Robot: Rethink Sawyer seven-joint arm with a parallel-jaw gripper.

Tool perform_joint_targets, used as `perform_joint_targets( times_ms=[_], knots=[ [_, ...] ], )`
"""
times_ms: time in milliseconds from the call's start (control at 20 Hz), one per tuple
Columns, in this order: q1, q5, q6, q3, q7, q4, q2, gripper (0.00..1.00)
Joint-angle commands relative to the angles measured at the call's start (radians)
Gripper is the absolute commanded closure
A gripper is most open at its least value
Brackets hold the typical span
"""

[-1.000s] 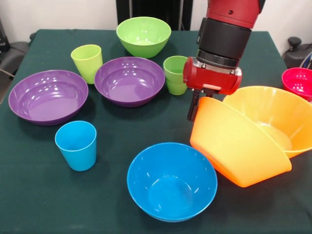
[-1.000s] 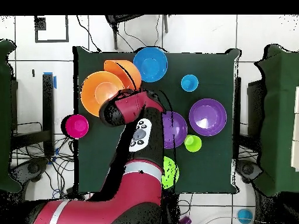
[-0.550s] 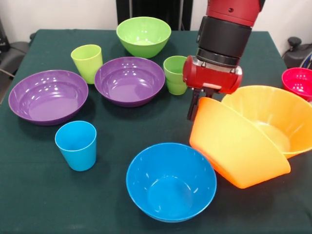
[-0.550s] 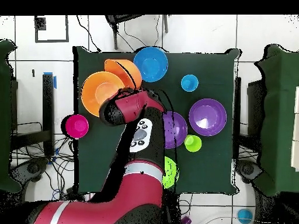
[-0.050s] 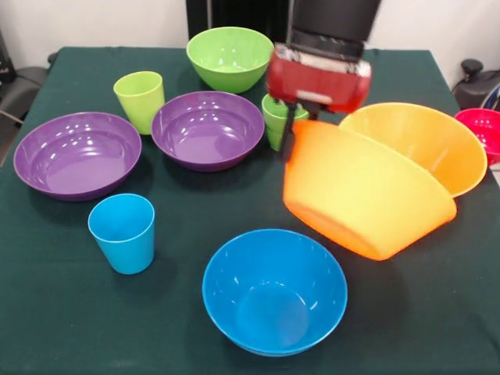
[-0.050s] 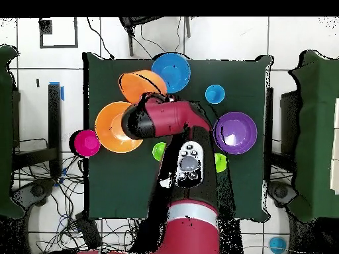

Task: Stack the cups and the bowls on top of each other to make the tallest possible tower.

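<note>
— Gripper (image 5: 291, 139)?
— Clamped on the rim of an orange bowl (image 5: 363, 191), dark finger down the bowl's outer wall, just under the red wrist block. Held tilted, mouth turned away and up, clear of the table (image 5: 62, 312).

— Arm pose?
— Pointing down from above, black collar over the red block. From overhead, a red and black arm (image 6: 173, 122) reaching across the cloth, elbow bent, over the purple bowl nearest it.

— Landmark for the rest?
— The held orange bowl. Just behind it, the second orange bowl (image 5: 422, 141), upright; whether touching, hard to say. Beyond that one, at the table's edge, the small red bowl (image 5: 478, 129). Directly in front and below, the blue bowl (image 5: 274, 289), apart from it. Just beside the gripper, half hidden, the ridged green cup (image 5: 275, 121).

— Further off?
— Well to the left, two purple bowls (image 5: 208, 129) (image 5: 76, 154) side by side, the yellow-green cup (image 5: 141, 100) between them and a little behind. Sky blue cup (image 5: 123, 232) in front of the outer purple bowl. Green bowl (image 5: 230, 57) at the far side.

— Any stacking?
— None. Every piece separate.

— Writing or labels?
— Nothing readable.
</note>
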Motion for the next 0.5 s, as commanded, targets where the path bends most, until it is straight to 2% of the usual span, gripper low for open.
perform_joint_targets(
  times_ms=[50, 350, 500],
  knots=[
    [-0.112, 0.076, 0.228, 0.224, -0.158, 0.066, -0.171, 1.00],
    [-0.183, 0.078, 0.337, 0.296, -0.240, 0.043, -0.209, 1.00],
    [-0.209, 0.065, 0.349, 0.324, -0.252, 0.043, -0.215, 1.00]
  ],
)
